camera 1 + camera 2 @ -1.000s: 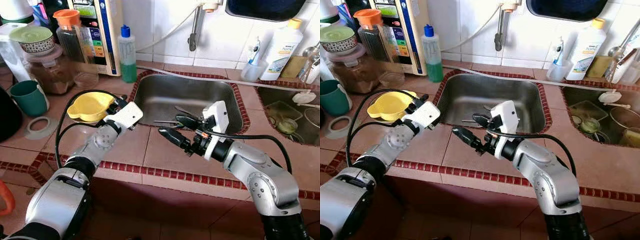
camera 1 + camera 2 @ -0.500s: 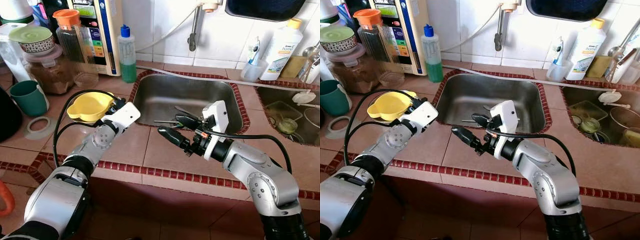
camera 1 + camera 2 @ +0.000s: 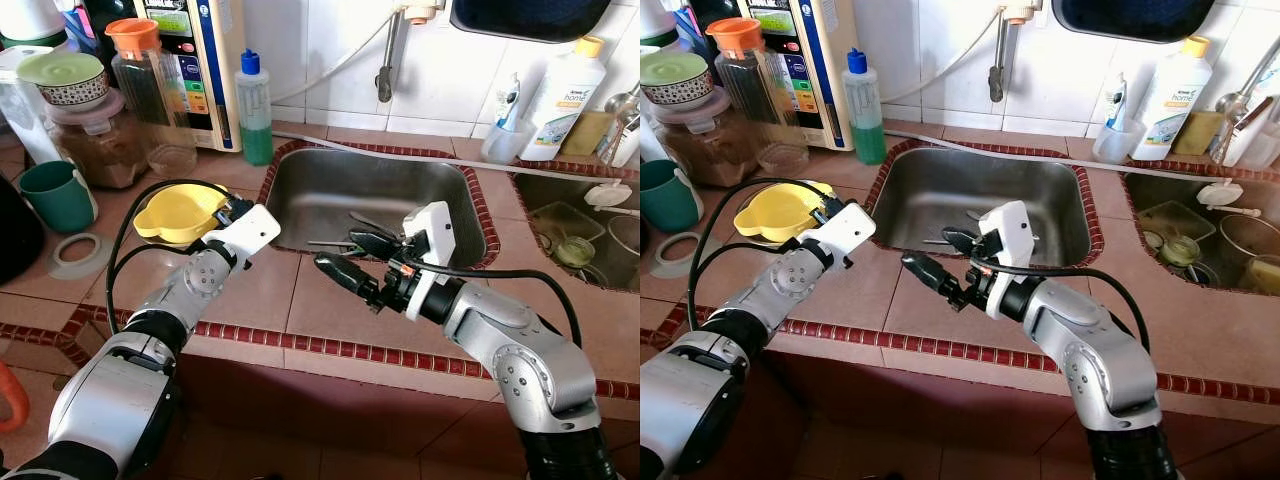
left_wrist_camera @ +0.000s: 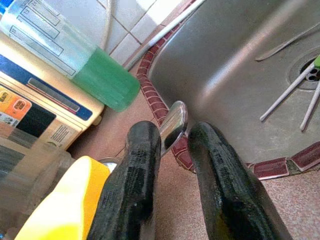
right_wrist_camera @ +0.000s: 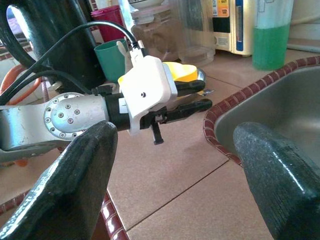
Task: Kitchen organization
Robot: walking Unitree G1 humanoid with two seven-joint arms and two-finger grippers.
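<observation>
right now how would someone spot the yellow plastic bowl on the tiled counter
Start at the stainless steel sink set into the tiled counter, then look to its left. The yellow plastic bowl sits there by the left gripper, in front of the clear jars. It is the only bright yellow bowl; the nearby mug is green.

Two silver metal arms with rounded joint housings, ring of small screws on the left arm (image 5: 60,117) joint. White boxy plastic wrist block on each, black cables looping from wrists back along forearms. Left gripper (image 4: 172,165) and right gripper (image 3: 355,258) each have two long black textured fingers. Right arm (image 3: 505,340) at lower right of frame, dark lower section
</observation>
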